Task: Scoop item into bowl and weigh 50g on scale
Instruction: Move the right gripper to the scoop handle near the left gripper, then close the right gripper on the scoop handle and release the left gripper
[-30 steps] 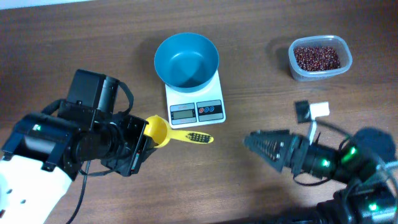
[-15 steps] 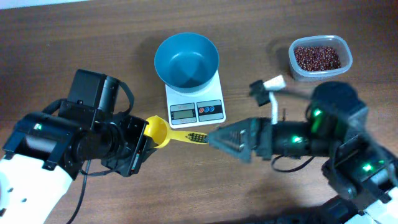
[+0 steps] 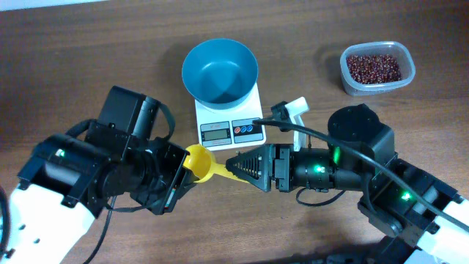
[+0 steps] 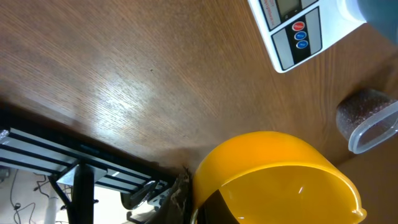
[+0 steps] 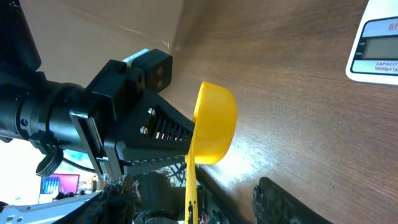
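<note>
You cannot see most of the yellow scoop's (image 3: 201, 163) handle from above, because the right gripper (image 3: 240, 167) covers it. The right wrist view shows more. There the thin handle runs between the two dark fingers. The finger (image 5: 286, 199) on the right side stands clear of it, so the right gripper is open around the handle. The other finger is only a blur at the bottom.

The left gripper (image 3: 183, 167) is closed on the round cup end of the scoop, and the cup is tipped on its side. In the left wrist view the yellow cup fills the bottom and the dark fingertips show at its rim. You cannot tell if the scoop touches the table (image 3: 88, 59).

The beans (image 3: 374, 67) lie in a clear tub (image 3: 405, 79) near the far edge of the table, on the right. They are well apart from the scoop. The left wrist view cuts the tub off at its side.

The blue bowl (image 3: 220, 71) sits on the back of the white scale (image 3: 227, 116), in the middle of the table. The scoop is just in front of the scale's front edge. A black cable (image 3: 293, 128) from the right arm runs past the scale's front right corner.
</note>
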